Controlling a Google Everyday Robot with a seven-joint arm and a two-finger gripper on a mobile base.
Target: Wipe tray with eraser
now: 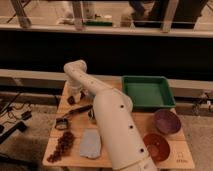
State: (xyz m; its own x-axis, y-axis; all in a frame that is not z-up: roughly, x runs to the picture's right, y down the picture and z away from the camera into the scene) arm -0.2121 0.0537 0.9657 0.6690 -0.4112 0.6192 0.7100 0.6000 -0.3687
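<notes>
The green tray (147, 93) sits at the back right of the wooden table. My arm rises from the bottom centre, bends at the back left and comes down to the gripper (76, 96) over the table's back left part, well left of the tray. A small dark object (71, 100), which looks like the eraser, lies on the table right at the gripper. I cannot see whether the gripper touches it.
A long black-handled tool (74, 113) lies left of my arm. A blue-grey sponge (90, 144) and a brown pile (61, 147) lie at the front left. A purple bowl (166, 121) and a red bowl (156, 146) stand at the right. A dark counter runs behind.
</notes>
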